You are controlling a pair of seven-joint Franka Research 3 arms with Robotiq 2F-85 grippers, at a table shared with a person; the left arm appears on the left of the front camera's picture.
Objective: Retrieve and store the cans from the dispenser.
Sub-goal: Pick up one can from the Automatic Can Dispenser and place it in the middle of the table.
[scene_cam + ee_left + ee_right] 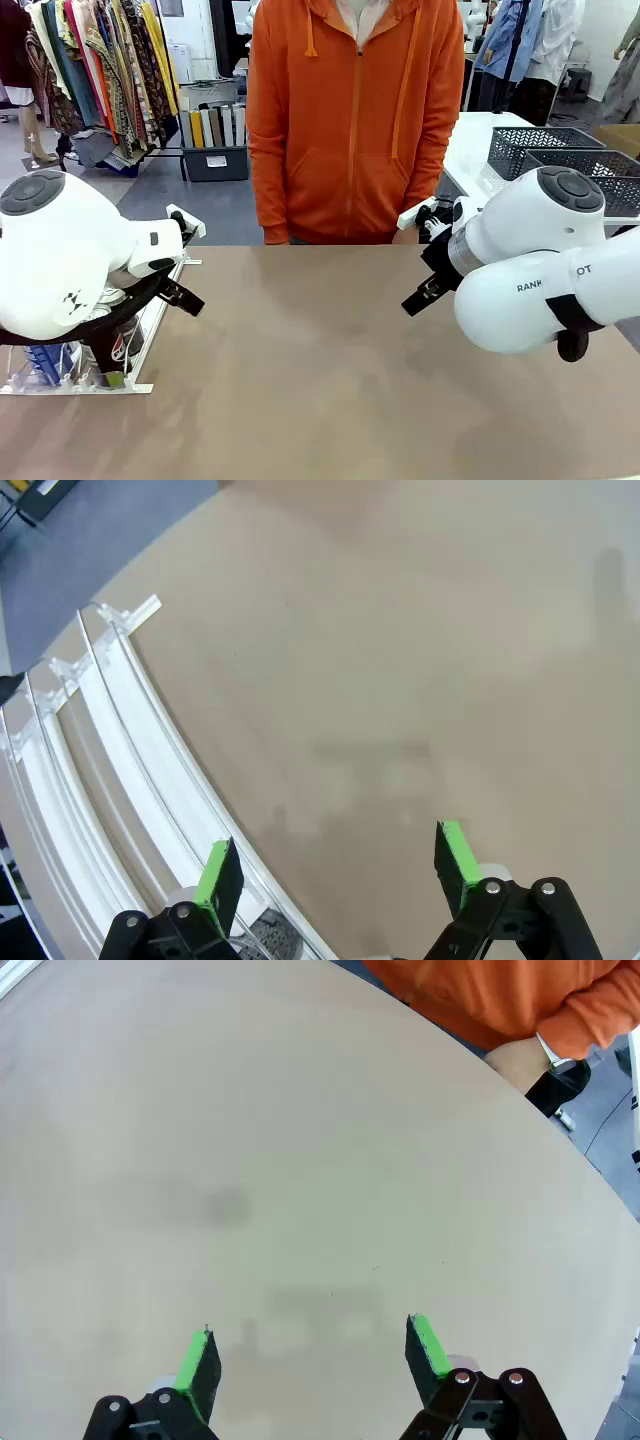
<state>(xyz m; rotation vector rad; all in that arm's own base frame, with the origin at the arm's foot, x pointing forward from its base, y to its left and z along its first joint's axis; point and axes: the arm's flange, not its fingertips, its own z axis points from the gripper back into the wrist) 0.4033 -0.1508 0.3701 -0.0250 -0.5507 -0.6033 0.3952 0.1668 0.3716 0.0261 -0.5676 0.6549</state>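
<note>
left gripper (pixel 335 872): jaws wide, nothing between them. It points down at the dispenser's (pixel 110 770) table-side edge, with one pad (pixel 218 878) over the outermost rail and the other over bare table (pixel 420 660). cans (pixel 118 345) sit at the dispenser's near end, under the left arm's big joint. right gripper (pixel 310 1355): also wide and empty, angled down at the table well apart from the dispenser, on the opposite side. person (pixel 350 120) in orange stands at the far edge, off to the dispenser's right.
</note>
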